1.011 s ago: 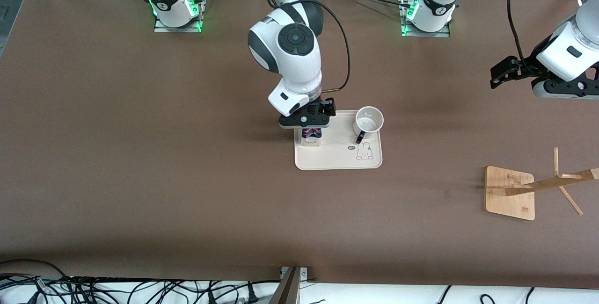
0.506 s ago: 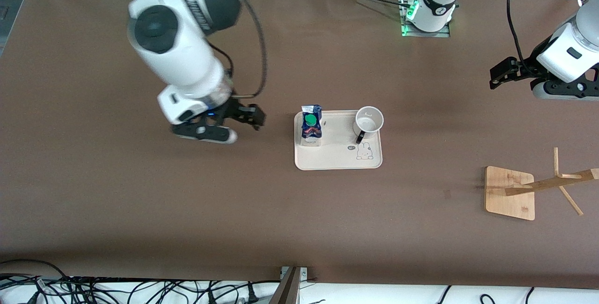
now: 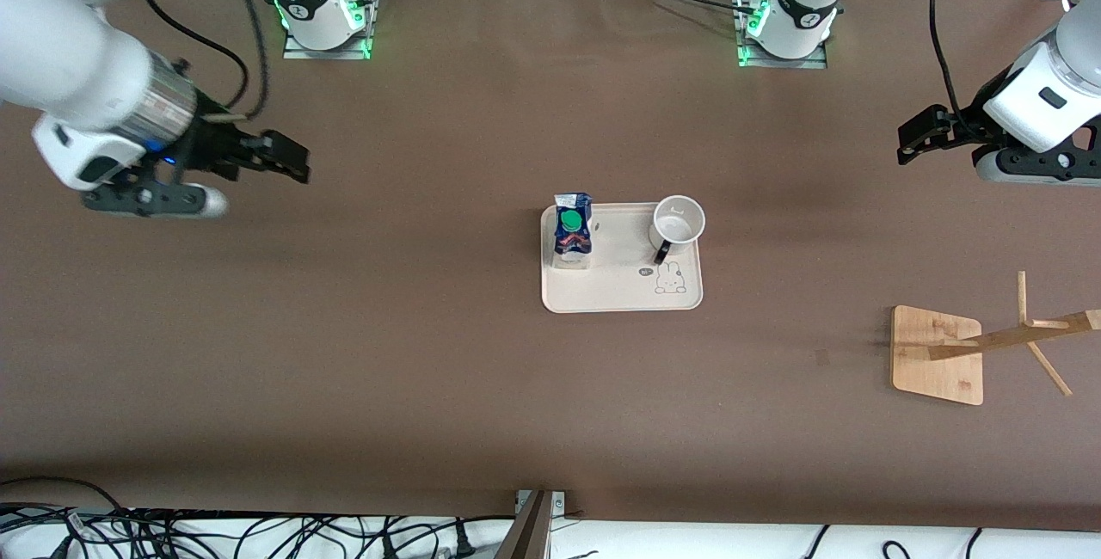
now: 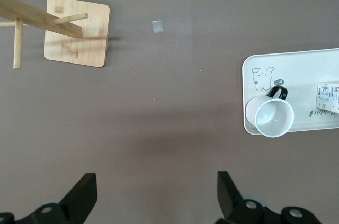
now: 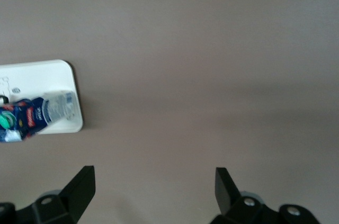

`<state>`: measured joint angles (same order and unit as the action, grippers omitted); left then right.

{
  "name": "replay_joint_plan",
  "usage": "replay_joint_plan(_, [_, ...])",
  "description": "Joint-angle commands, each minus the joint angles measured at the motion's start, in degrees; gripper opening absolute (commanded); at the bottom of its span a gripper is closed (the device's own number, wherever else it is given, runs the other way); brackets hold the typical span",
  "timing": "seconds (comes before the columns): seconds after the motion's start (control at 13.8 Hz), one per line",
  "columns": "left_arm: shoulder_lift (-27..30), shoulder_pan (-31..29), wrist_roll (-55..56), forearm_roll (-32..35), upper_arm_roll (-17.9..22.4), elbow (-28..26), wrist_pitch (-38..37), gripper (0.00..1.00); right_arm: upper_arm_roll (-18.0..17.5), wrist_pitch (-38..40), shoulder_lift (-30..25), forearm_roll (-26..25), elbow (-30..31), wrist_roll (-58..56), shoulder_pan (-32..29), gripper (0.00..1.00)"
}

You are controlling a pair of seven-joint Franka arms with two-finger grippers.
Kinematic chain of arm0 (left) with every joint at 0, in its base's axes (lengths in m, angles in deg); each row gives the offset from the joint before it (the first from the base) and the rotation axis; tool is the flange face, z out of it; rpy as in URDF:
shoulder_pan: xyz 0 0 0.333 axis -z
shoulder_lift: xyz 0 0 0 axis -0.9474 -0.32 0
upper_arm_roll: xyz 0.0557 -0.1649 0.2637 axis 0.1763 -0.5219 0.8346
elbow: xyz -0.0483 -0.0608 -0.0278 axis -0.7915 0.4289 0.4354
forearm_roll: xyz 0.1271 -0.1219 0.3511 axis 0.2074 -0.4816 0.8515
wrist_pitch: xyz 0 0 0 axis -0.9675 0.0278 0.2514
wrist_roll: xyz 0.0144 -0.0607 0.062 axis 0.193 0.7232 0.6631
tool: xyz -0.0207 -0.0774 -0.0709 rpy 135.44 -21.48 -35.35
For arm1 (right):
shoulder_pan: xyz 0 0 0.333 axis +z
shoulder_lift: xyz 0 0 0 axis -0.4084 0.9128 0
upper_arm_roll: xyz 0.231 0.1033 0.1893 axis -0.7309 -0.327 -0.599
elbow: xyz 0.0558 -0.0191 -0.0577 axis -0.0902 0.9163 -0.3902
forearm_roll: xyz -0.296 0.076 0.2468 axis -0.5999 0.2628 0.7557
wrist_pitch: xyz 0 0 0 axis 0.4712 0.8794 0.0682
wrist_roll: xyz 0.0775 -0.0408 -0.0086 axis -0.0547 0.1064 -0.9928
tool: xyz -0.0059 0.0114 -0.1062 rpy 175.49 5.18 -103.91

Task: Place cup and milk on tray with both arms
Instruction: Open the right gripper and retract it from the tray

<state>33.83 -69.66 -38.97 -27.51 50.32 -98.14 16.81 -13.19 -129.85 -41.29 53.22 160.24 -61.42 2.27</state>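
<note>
The white smiley mug (image 3: 679,221) and green-topped milk carton (image 3: 573,231) both stand on the cream rectangular tray (image 3: 619,291). My left tool (image 4: 153,195) and right tool (image 5: 154,189) hang released over bare brown surface (image 3: 430,370); I judge nothing remains.

You are looking at one tray (image 3: 621,288) on the table (image 3: 430,353), and on it one milk (image 3: 572,230) carton and one cup (image 3: 679,221). You can count one green cap (image 3: 570,219) on the carton, one black handle (image 3: 661,253) on the cup, and one rabbit drawing (image 3: 670,279) printed on the tray. One wooden rack (image 3: 938,354) stands apart. You have two arms, hence two grippers: the left gripper (image 3: 910,136) and the right gripper (image 3: 291,162), each with two fingers spread apart. Two bases glow green: one (image 3: 325,13) and another (image 3: 784,21).
</note>
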Motion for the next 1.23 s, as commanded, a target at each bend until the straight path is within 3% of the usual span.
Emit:
replay_joint_plan(0.0, [-0.8,0.0,-0.1,-0.9,-0.2,1.5,-0.6,1.0,2.1,-1.5,-10.4,-2.2,12.7,-3.7,0.6,1.0])
replay_joint_plan(0.14, [-1.6,0.2,0.0,-0.9,-0.2,2.0,0.2,1.0,2.0,-4.0,-14.4,-7.9,18.5,-4.0,0.6,1.0])
replay_joint_plan(0.29, [-2.4,0.4,-0.1,-0.9,-0.3,3.1,0.6,1.0,2.4,-7.5,-17.4,-9.3,23.4,-6.6,0.6,1.0])
replay_joint_plan(0.94, [-2.3,0.5,0.0,-0.9,-0.3,3.1,0.1,1.0,3.1,-8.8,-15.4,-10.3,21.6,-11.5,-0.8,1.0])
replay_joint_plan(1.16, [-2.4,0.5,0.0,-0.8,-0.3,3.1,0.2,1.0,-2.0,-8.8,-14.3,-10.1,20.2,-12.9,-7.0,1.0])
